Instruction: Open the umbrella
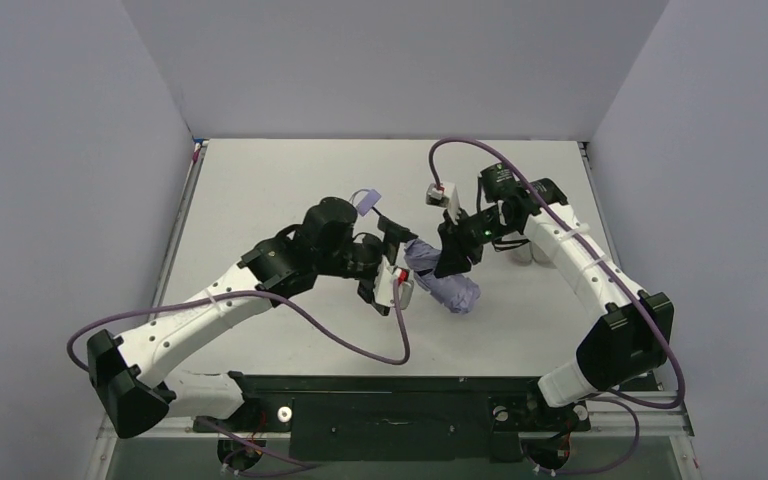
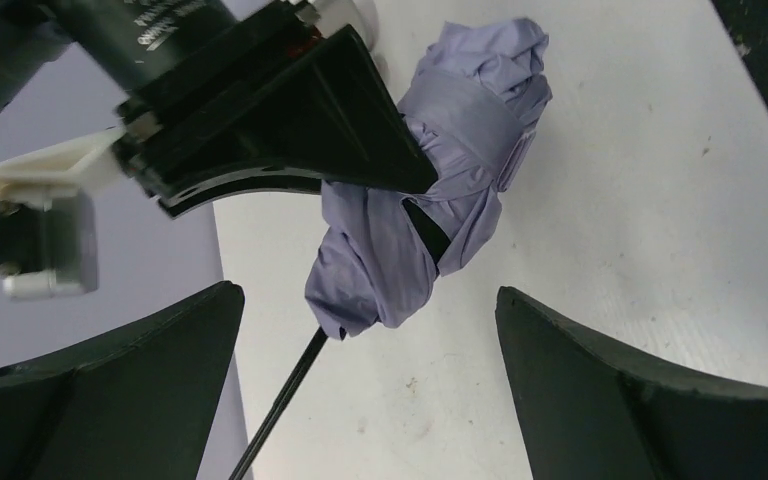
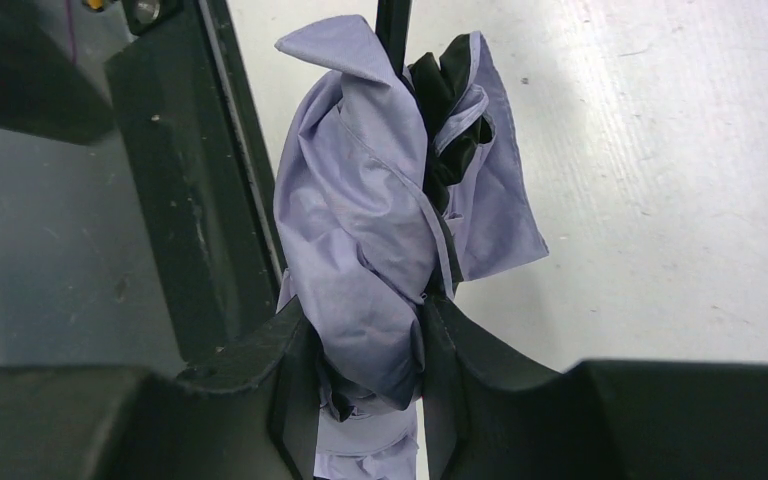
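Observation:
The umbrella (image 1: 447,283) is a folded lilac bundle, held off the middle of the table. My right gripper (image 1: 454,256) is shut on its canopy fabric; in the right wrist view (image 3: 370,350) both fingers pinch the lilac cloth (image 3: 360,220), and black underside shows near the top. The thin black shaft (image 2: 280,405) runs out of the canopy (image 2: 430,190) between my left gripper's (image 2: 370,340) wide-open fingers without touching them. In the top view my left gripper (image 1: 403,275) is just left of the bundle. A small lilac piece (image 1: 365,203) shows above the left wrist, probably the handle.
A small pale object (image 1: 525,256) lies partly hidden under my right forearm. The black base rail (image 1: 390,390) runs along the table's near edge and shows in the right wrist view (image 3: 190,200). Grey walls close in the left, right and far sides.

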`<state>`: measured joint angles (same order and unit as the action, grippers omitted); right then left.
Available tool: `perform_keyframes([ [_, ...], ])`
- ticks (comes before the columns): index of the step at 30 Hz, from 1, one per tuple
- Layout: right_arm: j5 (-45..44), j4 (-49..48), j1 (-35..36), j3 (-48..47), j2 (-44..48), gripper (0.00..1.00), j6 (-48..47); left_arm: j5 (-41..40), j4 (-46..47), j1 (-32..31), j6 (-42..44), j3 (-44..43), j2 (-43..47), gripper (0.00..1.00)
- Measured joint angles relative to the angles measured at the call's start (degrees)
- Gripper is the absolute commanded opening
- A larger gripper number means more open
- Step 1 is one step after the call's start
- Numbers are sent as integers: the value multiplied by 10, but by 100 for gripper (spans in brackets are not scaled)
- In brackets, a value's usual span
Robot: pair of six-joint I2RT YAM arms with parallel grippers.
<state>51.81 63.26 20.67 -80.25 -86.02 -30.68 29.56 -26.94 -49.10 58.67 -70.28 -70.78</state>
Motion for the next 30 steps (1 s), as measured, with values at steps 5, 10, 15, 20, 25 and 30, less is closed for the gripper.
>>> perform_keyframes([
  [5,17,12,17,0,0,0,4,-64,5,-37,90,18,-39,97],
  [10,21,28,28,-3,1,0,-8,-111,17,-58,146,33,-69,82],
  [15,18,68,37,-37,1,4,-46,-142,39,-76,201,40,-87,50],
  [20,2,88,44,-54,1,41,-68,-154,52,-79,226,40,-89,13],
  [25,2,92,30,-90,1,76,-61,-164,47,-79,196,43,-89,0],
  [30,7,-30,-52,-130,22,95,83,-169,48,-69,90,44,-89,0],
])
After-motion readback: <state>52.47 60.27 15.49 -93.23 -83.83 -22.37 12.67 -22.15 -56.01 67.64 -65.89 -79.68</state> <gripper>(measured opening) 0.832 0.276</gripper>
